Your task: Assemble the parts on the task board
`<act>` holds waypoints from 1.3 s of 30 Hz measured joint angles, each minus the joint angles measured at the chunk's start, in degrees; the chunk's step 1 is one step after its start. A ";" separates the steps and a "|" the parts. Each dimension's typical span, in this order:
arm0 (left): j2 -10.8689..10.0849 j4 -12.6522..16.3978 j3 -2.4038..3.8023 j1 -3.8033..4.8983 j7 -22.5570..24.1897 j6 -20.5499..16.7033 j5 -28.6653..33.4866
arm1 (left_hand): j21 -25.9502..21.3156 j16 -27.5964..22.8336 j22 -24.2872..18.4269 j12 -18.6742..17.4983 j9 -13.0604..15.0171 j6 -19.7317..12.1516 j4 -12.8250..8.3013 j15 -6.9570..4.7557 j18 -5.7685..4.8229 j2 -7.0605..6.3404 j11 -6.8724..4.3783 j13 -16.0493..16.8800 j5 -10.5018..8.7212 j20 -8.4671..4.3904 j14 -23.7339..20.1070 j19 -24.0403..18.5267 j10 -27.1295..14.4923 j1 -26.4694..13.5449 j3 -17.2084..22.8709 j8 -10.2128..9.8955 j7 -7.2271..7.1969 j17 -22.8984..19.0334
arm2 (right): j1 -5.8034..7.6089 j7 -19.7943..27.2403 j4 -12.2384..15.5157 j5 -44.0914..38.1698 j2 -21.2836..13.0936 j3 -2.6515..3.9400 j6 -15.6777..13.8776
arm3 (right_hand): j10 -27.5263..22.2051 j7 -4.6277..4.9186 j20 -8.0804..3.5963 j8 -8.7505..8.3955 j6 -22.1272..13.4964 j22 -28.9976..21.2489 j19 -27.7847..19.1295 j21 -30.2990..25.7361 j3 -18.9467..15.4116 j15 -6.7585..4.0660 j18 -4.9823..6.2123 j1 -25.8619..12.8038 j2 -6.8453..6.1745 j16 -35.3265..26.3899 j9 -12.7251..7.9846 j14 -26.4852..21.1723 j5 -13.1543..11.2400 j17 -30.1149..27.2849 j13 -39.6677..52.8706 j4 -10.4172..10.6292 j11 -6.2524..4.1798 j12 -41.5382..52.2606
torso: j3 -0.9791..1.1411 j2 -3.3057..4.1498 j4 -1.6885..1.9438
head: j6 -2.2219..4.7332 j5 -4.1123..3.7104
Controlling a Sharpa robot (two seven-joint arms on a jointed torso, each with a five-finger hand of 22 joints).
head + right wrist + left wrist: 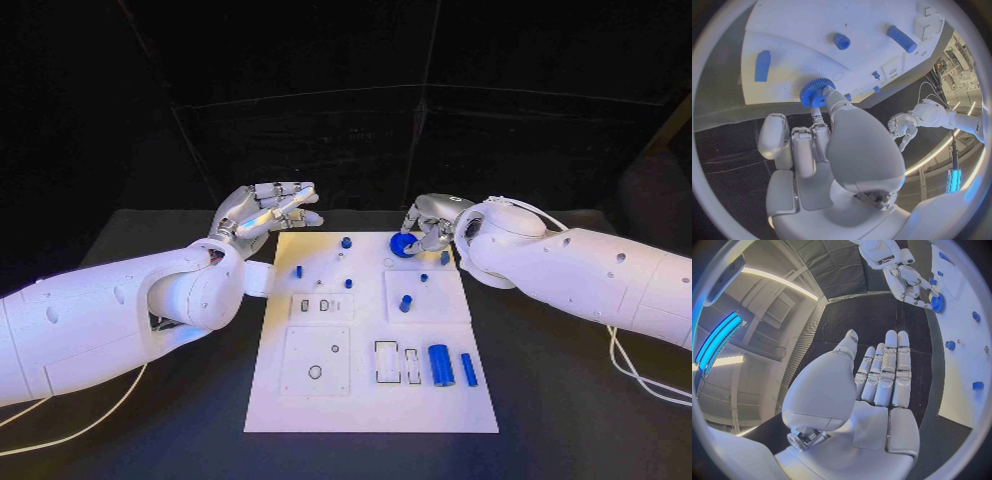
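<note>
The white task board [372,400] lies in the middle of the black table. My right hand [428,222] is over its far right corner and pinches a blue toothed gear [405,245] between thumb and fingers. The right wrist view has the gear [816,93] low against the board [804,30]; whether it touches I cannot tell. My left hand [267,215] hovers by the board's far left corner, fingers straight and apart, holding nothing; in its own wrist view the hand [879,380] is flat. A thick blue cylinder [440,365] and a thinner pin [469,369] lie near the board's right edge.
A blue peg [405,302] stands at the board's centre right, and small blue pegs [346,242] dot its far part. Rectangular and round recesses [387,362] sit in the near half. Thin cables [635,370] trail on the table beside each arm.
</note>
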 measured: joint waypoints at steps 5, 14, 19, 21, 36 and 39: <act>-0.04 0.01 0.00 0.00 -0.05 0.04 0.00 | 0.00 -0.22 -0.06 0.00 0.00 0.00 0.00 0.00 0.00 0.00 0.00 0.00 0.00 0.00 0.00 0.00 0.00 0.00 0.00 0.00 0.00 0.00 | -0.01 -0.01 3.85 -1.75 -0.29 0.00 -3.31 | 0.21 0.01 0.20 -0.01 0.01 0.31 0.20 0.16 0.24 0.00 -0.92 -0.13 0.13 0.00 -0.18 0.00 0.33 0.00 0.00 -0.24 0.20 0.25 | 0.00 0.00 0.02 | 0.11 0.18; -0.07 0.00 0.00 0.00 -0.12 0.12 0.00 | 0.00 -0.22 -0.06 0.00 0.00 0.00 0.00 0.00 0.00 0.00 0.00 0.00 0.00 0.00 0.00 0.00 0.00 0.00 0.00 0.00 0.00 -0.01 | -0.02 -0.80 6.00 -5.79 3.04 0.00 -6.39 | 0.20 0.04 -0.01 -0.14 0.04 0.32 0.42 0.16 0.43 0.00 -0.92 -1.00 0.21 0.00 -0.20 0.00 0.56 -0.01 0.00 -0.43 0.20 0.29 | 0.00 0.00 0.02 | 0.14 0.48; -0.03 -0.04 0.00 0.00 -0.14 0.16 0.00 | 0.00 -0.22 -0.05 0.00 0.00 0.00 0.00 0.00 0.00 0.00 0.00 0.00 0.00 0.00 0.00 0.00 0.00 0.00 0.00 0.00 0.00 -0.01 | -0.34 -1.44 5.41 -7.66 5.54 -0.10 -6.98 | 0.20 0.05 -0.01 -0.30 0.05 0.32 0.41 0.16 1.24 0.01 -0.92 -1.24 -0.01 0.00 -0.21 0.00 0.24 -0.01 -0.01 -0.78 0.20 0.29 | 0.00 0.04 0.05 | -0.03 0.68; -0.02 -0.05 0.00 0.00 -0.15 0.17 0.00 | 0.00 -0.22 -0.05 0.00 0.00 0.00 0.00 0.00 0.00 0.00 0.00 0.00 0.00 0.00 0.00 0.00 0.00 0.00 0.00 0.00 0.00 -0.01 | -0.53 -1.61 5.07 -8.18 6.25 -0.18 -7.01 | 0.20 0.05 -0.01 -0.34 0.05 0.32 0.41 0.16 1.71 0.01 -0.91 -1.24 -0.01 0.00 -0.21 0.00 0.04 -0.01 0.00 -0.51 0.20 0.29 | 0.00 0.04 0.05 | -0.08 0.72; 0.13 -0.20 0.00 0.00 -0.19 0.27 0.00 | 0.00 -0.22 -0.05 0.00 0.00 0.00 0.00 0.00 0.00 0.00 0.00 0.00 0.00 0.00 0.00 0.00 0.00 0.00 0.00 0.00 0.00 -0.02 | -1.52 -1.84 1.08 -10.19 10.33 -0.58 -5.68 | 0.20 0.09 -0.01 -1.17 0.10 0.31 0.41 0.16 3.18 0.01 -0.91 -1.77 -0.54 0.00 -0.28 0.00 -1.40 -0.01 -0.01 -0.38 0.20 0.29 | 0.04 0.07 0.04 | -0.41 0.94; 0.13 -0.24 0.00 0.00 -0.19 0.28 -0.01 | 0.00 -0.22 -0.04 0.00 0.00 0.00 0.00 0.00 0.00 0.00 0.00 0.00 0.00 0.00 0.00 0.00 0.00 0.00 0.00 0.00 0.00 -0.02 | -1.62 -1.74 0.42 -10.32 10.95 -0.59 -5.33 | 0.20 0.10 -0.01 -1.18 0.10 0.31 0.41 0.16 3.19 0.01 -0.91 -1.77 -0.54 0.00 -0.33 0.00 -1.63 -0.01 -0.01 -0.39 0.20 0.29 | 0.04 0.07 0.02 | -0.44 0.99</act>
